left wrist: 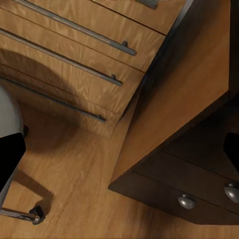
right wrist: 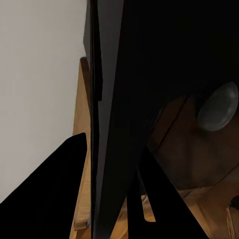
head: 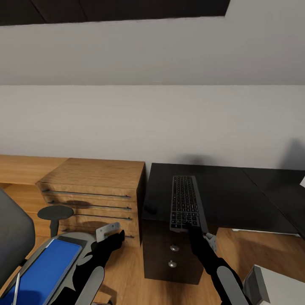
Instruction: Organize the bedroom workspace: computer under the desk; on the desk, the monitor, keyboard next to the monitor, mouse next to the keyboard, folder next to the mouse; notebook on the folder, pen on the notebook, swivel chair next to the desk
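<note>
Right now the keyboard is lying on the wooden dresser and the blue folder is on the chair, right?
Not quite. The keyboard lies on the black desk, not on the wooden dresser beside it; its near end hangs over the desk's front edge at the right gripper. The head view shows this. The blue folder is indeed on the swivel chair.

Right pincer reaches forward with fingers apart, while left pincer hangs low, state unclear.
</note>
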Tool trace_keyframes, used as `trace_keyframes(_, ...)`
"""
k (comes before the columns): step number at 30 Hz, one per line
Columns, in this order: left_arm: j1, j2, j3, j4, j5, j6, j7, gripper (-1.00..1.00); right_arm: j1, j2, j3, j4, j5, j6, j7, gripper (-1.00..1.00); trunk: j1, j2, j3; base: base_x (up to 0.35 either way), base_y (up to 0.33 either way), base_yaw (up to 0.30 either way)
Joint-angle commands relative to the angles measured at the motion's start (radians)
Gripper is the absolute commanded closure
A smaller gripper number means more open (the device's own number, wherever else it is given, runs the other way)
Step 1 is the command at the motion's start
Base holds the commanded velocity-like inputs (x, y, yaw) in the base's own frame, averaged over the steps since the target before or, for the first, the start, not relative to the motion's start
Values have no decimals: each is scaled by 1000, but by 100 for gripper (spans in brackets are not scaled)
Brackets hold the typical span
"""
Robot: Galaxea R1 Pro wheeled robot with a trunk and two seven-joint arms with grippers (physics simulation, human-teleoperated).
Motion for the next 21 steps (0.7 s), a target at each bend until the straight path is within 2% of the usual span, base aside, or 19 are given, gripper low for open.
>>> trace_keyframes(1, -1, 1, -2, -1, 8, 1, 9, -100, 0, 0, -1, -2, -7, 3, -7, 100, 0, -1, -1, 52, 0, 0)
trace_keyframes(7, -1, 2, -2, -1, 8, 2, 9, -100, -1, 0, -1, -2, -6, 3, -7, 100, 0, -1, -1, 14, 0, 0)
trace_keyframes(8, -1, 2, -2, -1, 8, 2, 9, -100, -1, -1, -1, -2, -6, 3, -8, -100, 0, -1, -1, 1, 0, 0)
trace_keyframes(17, -1, 3, -2, -1, 8, 1, 10, -100, -1, -1, -1, -2, -5, 2, -7, -100, 0, -1, -1, -4, 0, 0)
trace_keyframes(21, -1, 3, -2, -1, 8, 2, 10, -100, -1, -1, -1, -2, -5, 1, -7, -100, 0, -1, -1, -202, 0, 0)
